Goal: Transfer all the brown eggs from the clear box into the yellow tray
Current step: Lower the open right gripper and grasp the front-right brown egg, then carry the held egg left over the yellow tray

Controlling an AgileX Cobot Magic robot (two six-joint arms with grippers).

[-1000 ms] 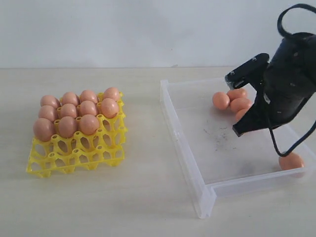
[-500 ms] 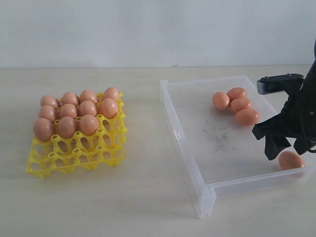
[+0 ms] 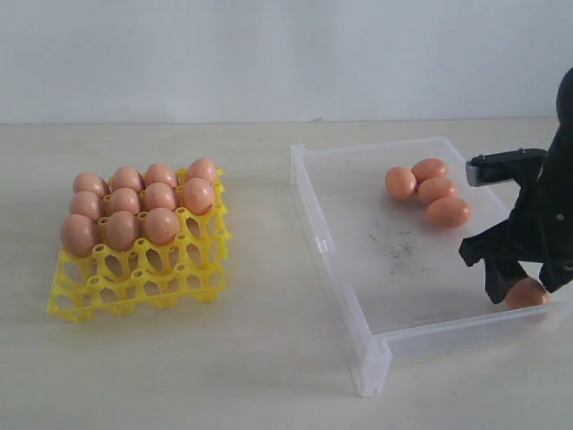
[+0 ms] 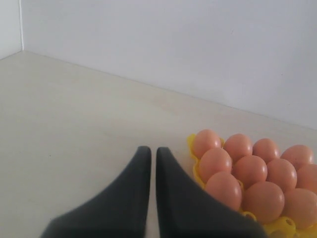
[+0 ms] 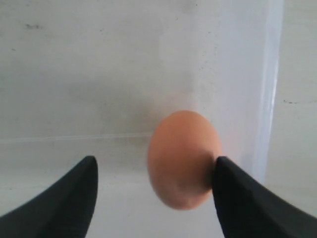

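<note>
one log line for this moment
right gripper: open, straddling corner egg in clear box | left gripper: shut, empty, yellow tray in its view | four other eggs at far side

Exterior high, front-on; left wrist nearly level, yellow tray (image 4: 283, 226) in view; right wrist close over egg (image 5: 183, 157).

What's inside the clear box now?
Five brown eggs: four clustered at the far side, one corner egg between the fingers of the open right gripper, partly covered by them. Anything behind the arm is hidden.

The tray (image 3: 134, 287) (eggs (image 3: 124, 200) fill its rear cups) lies left of the box (image 3: 403, 269), which holds five more.
</note>
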